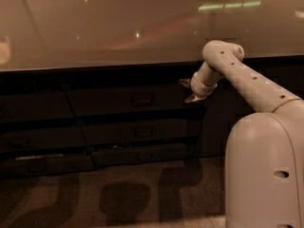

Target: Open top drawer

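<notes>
Since the pincer hangs with its two tips apart, holding nothing, right at the end of the shut top drawer, I think the robot is now closing the pincer. Next it should slide sideways to the small handle, pinch it and pull back. I count one arm, one pincer, and three drawers beside and below the pincer, each with one handle.

Ends in a small gripper, fingers apart; behind it, runs cream and tubular, dotted with dark holes, into a bulky rounded shell.
</notes>
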### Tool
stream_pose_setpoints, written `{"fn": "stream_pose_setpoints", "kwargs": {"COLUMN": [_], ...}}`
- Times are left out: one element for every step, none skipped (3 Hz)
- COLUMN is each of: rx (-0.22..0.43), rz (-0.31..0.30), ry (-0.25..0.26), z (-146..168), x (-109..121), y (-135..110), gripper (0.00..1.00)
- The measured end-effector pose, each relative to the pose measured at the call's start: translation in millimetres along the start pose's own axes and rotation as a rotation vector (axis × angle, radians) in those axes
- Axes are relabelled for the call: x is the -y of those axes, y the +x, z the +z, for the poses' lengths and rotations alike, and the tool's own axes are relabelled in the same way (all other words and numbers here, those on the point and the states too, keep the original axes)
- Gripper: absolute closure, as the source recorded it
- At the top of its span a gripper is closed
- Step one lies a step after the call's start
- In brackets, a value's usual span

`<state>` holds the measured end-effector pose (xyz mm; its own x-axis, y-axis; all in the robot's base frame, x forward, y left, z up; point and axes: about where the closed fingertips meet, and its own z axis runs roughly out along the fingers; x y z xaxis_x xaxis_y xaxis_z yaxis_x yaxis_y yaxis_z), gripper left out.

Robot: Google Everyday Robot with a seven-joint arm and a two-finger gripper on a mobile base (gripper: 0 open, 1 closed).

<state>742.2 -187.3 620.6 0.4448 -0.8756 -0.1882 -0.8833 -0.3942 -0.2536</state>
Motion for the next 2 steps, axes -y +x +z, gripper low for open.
{"fn": "stream_pose_setpoints", "kwargs": {"rx": [0.0,0.0], "rz": [0.0,0.0], "ry": [0.0,0.0], "z": [0.0,-0.2], "x": [0.0,0.0], "y": [0.0,-0.1], "gripper": [1.0,1.0]}}
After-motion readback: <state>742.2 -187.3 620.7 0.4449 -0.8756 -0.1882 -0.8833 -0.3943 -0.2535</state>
